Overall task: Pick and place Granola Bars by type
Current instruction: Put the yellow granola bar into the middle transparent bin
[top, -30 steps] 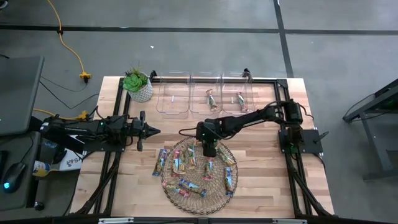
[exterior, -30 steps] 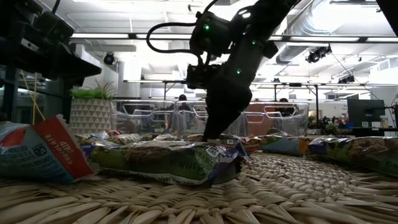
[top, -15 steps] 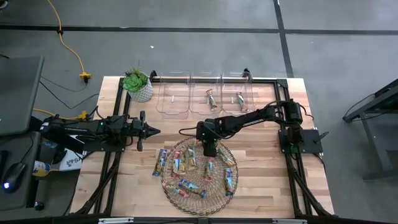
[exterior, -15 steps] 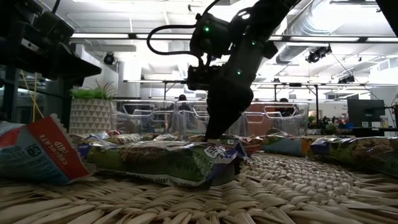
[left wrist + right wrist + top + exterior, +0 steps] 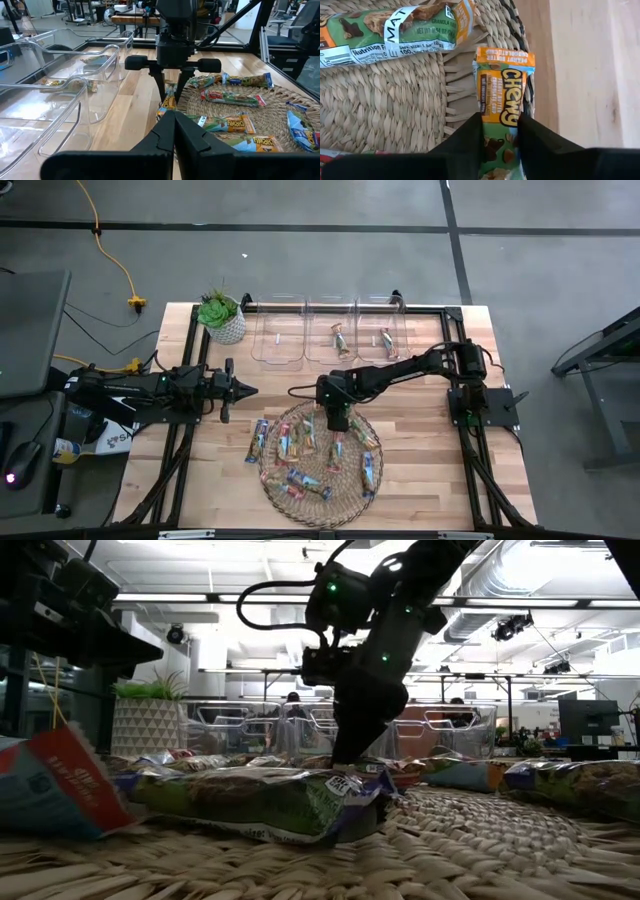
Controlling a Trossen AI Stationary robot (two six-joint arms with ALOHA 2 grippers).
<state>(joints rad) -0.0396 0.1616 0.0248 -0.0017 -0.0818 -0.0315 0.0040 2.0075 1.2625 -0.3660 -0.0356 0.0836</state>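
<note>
the right hand [image 5: 500,132] has narrowed its fingers around the orange-and-green granola bar [image 5: 502,105] at the wicker mat's [image 5: 345,490] edge nearest the bins [image 5: 330,340], so a lift looks next, while the left hand [image 5: 245,391] waits shut over the surface.

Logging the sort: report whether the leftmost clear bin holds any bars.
Empty. The leftmost bin shows only bare plastic from above; the two other bins each hold one bar.

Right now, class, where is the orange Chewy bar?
The Chewy bar lies on the mat's back edge, between the right hand's fingers.
</note>
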